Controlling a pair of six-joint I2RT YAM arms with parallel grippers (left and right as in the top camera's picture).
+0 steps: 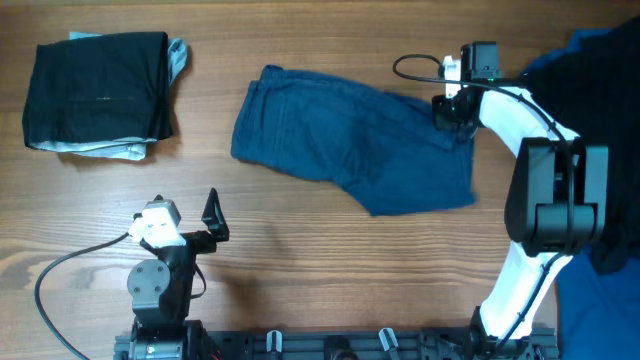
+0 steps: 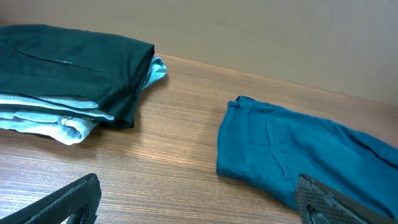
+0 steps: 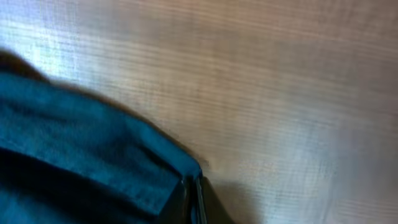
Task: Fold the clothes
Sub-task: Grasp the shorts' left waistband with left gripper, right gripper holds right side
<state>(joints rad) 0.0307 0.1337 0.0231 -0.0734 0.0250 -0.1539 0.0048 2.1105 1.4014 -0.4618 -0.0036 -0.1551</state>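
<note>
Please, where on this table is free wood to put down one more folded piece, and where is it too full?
Free: the strip between the folded stack and the shorts; also the wide front area between the left arm and right arm. Crowded: the right edge, where the right gripper pinches the shorts beside a blue fabric pile.

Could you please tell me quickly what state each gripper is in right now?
Left gripper: open, holding nothing.
Right gripper: closed on the edge of the blue shorts.

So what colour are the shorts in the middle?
The shorts are plain blue, clearest overhead.
</note>
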